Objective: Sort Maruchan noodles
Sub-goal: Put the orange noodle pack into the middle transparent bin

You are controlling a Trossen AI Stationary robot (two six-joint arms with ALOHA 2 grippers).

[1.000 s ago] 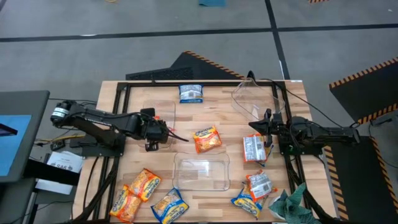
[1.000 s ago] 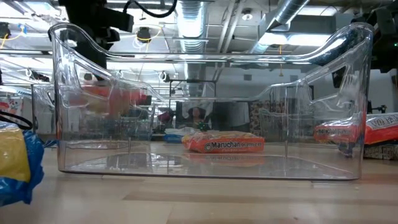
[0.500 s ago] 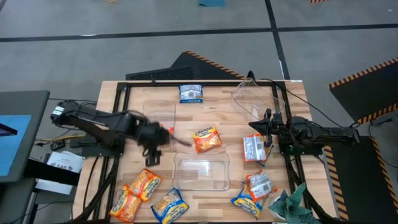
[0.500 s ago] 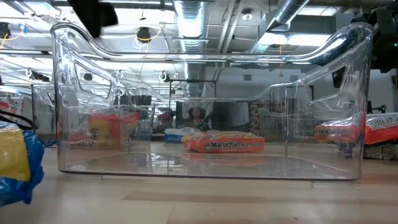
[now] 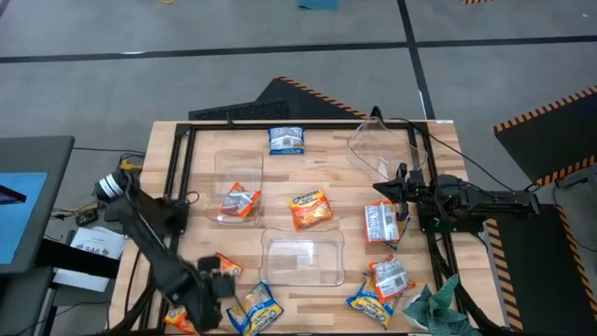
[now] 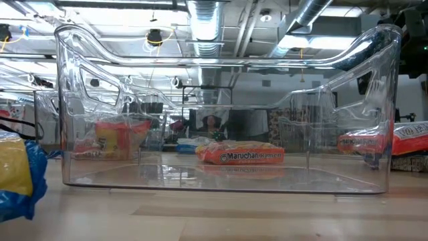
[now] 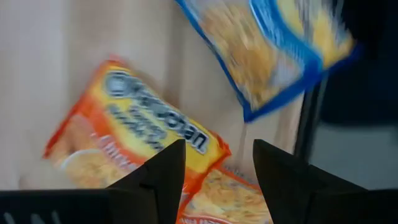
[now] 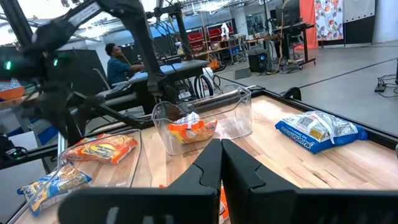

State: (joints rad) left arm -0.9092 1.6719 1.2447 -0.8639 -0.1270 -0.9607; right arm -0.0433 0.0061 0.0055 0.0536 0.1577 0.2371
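1. Maruchan noodles lie scattered over the wooden table [image 5: 308, 154], and the clear tub at the middle of its near edge [image 5: 301, 259] serves as the landmark for all of them.
2. One orange packet [image 5: 239, 201] sits inside a second clear tub [image 5: 239, 187] just beyond and to the left of the landmark tub; in the low view it shows leaning against that tub's wall [image 6: 117, 137].
3. Another orange packet [image 5: 311, 209] lies flat on the wood just beyond the landmark tub, and the low view shows it through the tub's clear walls [image 6: 241, 154].
4. A blue-and-white packet [image 5: 286, 139] lies far beyond the landmark tub, near the table's far edge.
5. A silver-backed packet [image 5: 381, 223] lies to the right of the landmark tub.
6. More packets lie right of the tub at the near edge [image 5: 381, 287], beside a teal cloth [image 5: 437, 306].
7. Left of the landmark tub lie orange packets [image 5: 220, 273] and a blue-and-yellow one [image 5: 256, 311].
8. The left gripper [image 5: 216, 285] hovers over this left group with its fingers spread and nothing between them; its wrist view shows an orange packet [image 7: 134, 140] and a blue-and-yellow packet [image 7: 273, 53] below.
9. The right gripper [image 5: 384, 189] waits to the right of the landmark tub, just beside the silver-backed packet, its fingers [image 8: 239, 168] pressed together on nothing.
10. A third clear tub [image 5: 384, 145] stands tilted far beyond and to the right.
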